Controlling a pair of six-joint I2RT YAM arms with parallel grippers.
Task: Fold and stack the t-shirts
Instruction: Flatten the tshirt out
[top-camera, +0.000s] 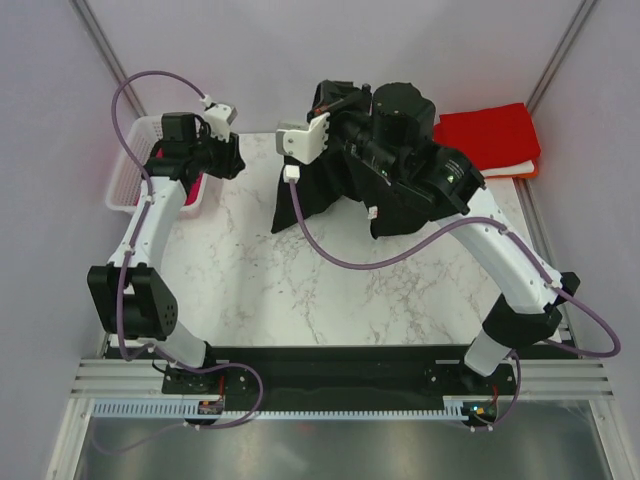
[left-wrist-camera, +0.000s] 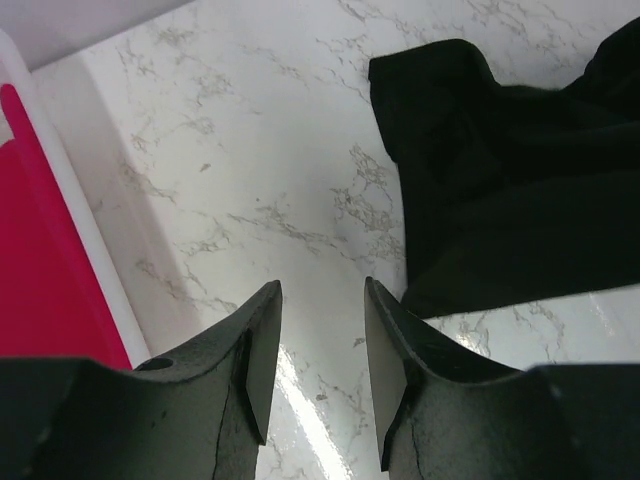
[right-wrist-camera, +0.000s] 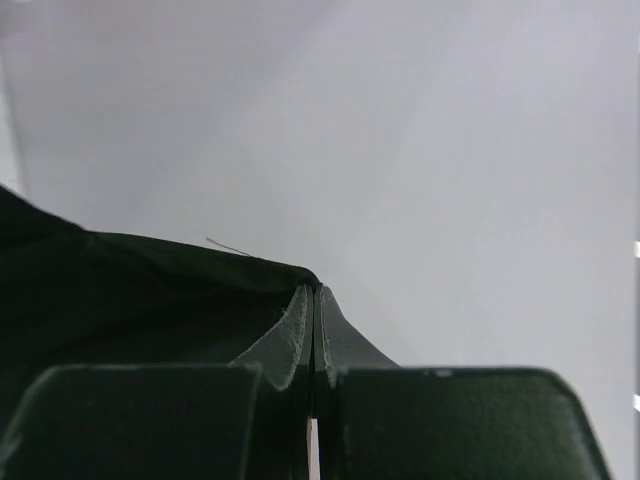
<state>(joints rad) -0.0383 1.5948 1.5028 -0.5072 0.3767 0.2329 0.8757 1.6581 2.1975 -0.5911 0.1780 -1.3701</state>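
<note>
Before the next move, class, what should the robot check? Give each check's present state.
1. Grip: right gripper shut on black shirt: ok.
2. Free hand: left gripper open, empty: ok.
3. Black shirt lying flat for folding: not ok, it hangs bunched.
4. Bare table between left gripper and black shirt: ok.
5. Stack, red shirt on top, apart from the arms: ok.
6. Which part of the black shirt is held: cannot tell.

White marble-veined table (top-camera: 260, 290) under left gripper (left-wrist-camera: 322, 290), with a bright glare patch just below its tips. Plain pale grey-lilac walls (top-camera: 300, 40) beyond right gripper (right-wrist-camera: 316, 295). Metal corner posts (top-camera: 100, 45) on the far side. Aluminium rail (top-camera: 340, 385) along the near edge. Light is even.
</note>
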